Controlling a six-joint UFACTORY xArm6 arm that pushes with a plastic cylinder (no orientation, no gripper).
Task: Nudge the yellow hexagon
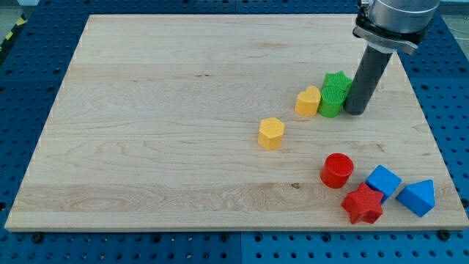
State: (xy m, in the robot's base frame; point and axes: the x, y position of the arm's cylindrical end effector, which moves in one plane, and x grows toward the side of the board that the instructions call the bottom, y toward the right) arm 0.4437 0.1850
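The yellow hexagon (pixel 271 133) lies alone near the middle of the wooden board (pixel 146 110), a little right of centre. My tip (pixel 356 111) rests on the board at the view's right, well up and to the right of the hexagon. The tip touches or nearly touches the right side of a green block (pixel 335 93), whose shape I cannot make out. A yellow heart-like block (pixel 308 101) sits against the green block's left side, between the tip and the hexagon.
A red cylinder (pixel 337 170), a red star (pixel 363 204), a blue cube (pixel 383 181) and a blue triangular block (pixel 418 196) cluster at the board's lower right corner. A blue perforated table (pixel 37 29) surrounds the board.
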